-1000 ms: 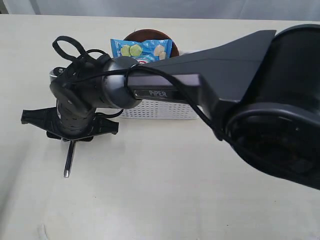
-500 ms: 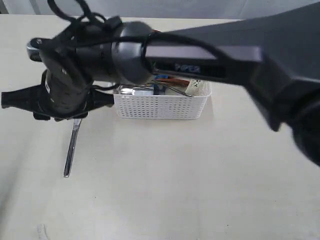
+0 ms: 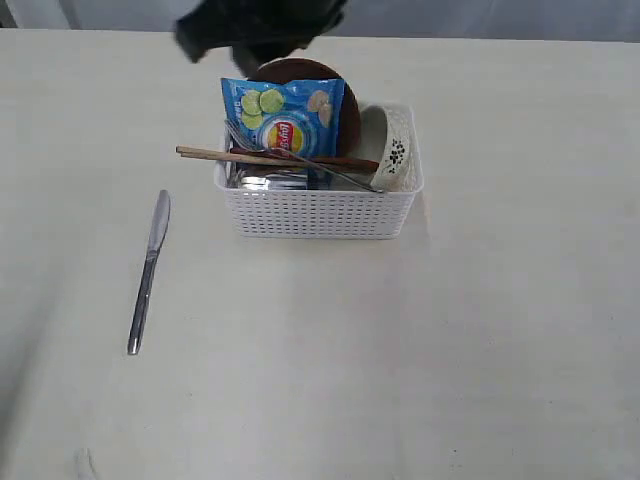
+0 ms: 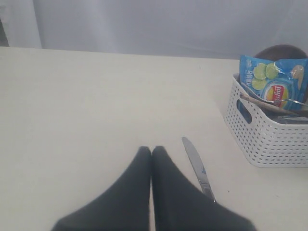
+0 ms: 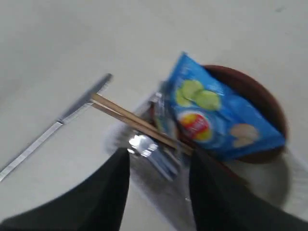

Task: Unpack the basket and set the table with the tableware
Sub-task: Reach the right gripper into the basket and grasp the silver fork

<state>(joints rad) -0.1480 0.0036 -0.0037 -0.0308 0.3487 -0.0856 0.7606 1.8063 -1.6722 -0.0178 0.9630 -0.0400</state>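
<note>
Right, the table (image 3: 480,380) is plain pale cream. A pale grey backdrop behind its far edge shows in the left wrist and exterior views.

The basket (image 3: 318,212), white lattice, sits at the far middle and is loaded:
- Dark-brown plate (image 3: 345,95) upright at the far side.
- Blue chip bag (image 3: 285,115) leaning in front of the plate.
- Cream bowl (image 3: 396,150) on edge at the right end. Its floral marks read only in the exterior view.
- Chopsticks (image 3: 210,153) across the rim, poking out left.
- Fork (image 3: 340,176) slanted over them.
- Steel cup (image 3: 270,181) low at the near left.

The knife (image 3: 147,275) lies flat on the table, left of the basket and apart from it.

Claws show clearly only in the wrist views. The exterior view gives just a blurred dark right claw (image 3: 255,25) at the far edge.
- Left gripper (image 4: 151,150): fingers pressed together, empty, knife just beside it.
- Right gripper (image 5: 159,156): fingers apart, nothing between them, over the basket's left end. That picture is blurred.
</note>
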